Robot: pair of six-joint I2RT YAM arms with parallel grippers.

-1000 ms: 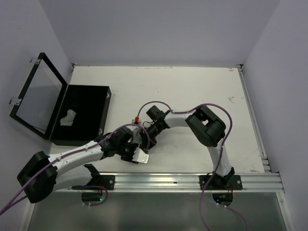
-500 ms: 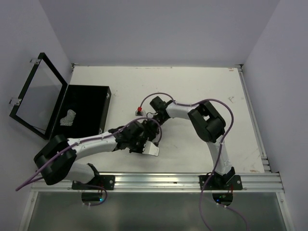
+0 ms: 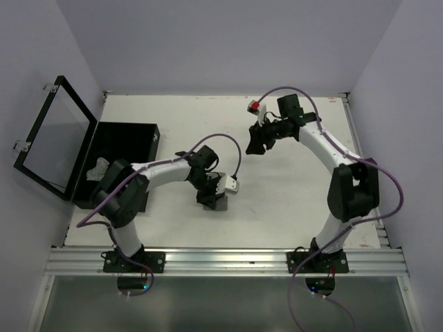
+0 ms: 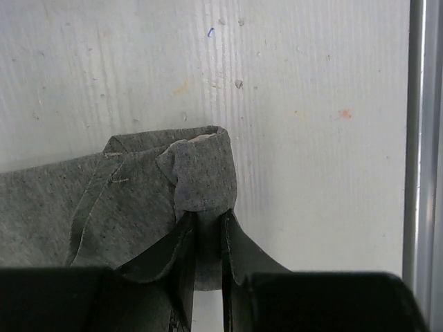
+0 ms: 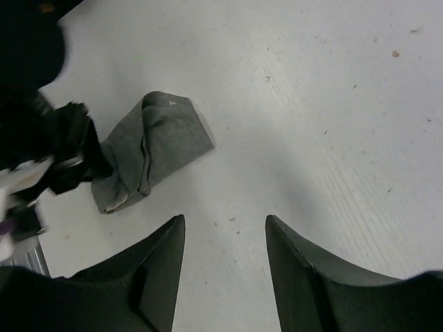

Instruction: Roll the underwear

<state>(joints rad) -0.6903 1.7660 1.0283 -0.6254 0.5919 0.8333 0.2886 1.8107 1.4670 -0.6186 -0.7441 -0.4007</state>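
A heather grey underwear (image 3: 219,203) lies partly folded on the white table (image 3: 291,200), left of centre. My left gripper (image 3: 211,194) is over it. In the left wrist view the left gripper (image 4: 206,223) is shut on a folded corner of the underwear (image 4: 138,200). My right gripper (image 3: 257,144) is open and empty, raised toward the back right, well apart from the cloth. In the right wrist view the right gripper (image 5: 225,223) stands open above bare table, with the underwear (image 5: 163,142) and the left gripper (image 5: 69,155) to its upper left.
A flat black box (image 3: 128,135) with its hinged lid (image 3: 52,135) open stands at the far left, a small pale garment (image 3: 97,169) inside. An aluminium rail (image 3: 228,261) runs along the near edge and also shows in the left wrist view (image 4: 419,138). Walls close in on three sides.
My left gripper has moved a little toward the table's middle, its elbow swinging to the back right. My right gripper has left the cloth and swung up and away to the back right.
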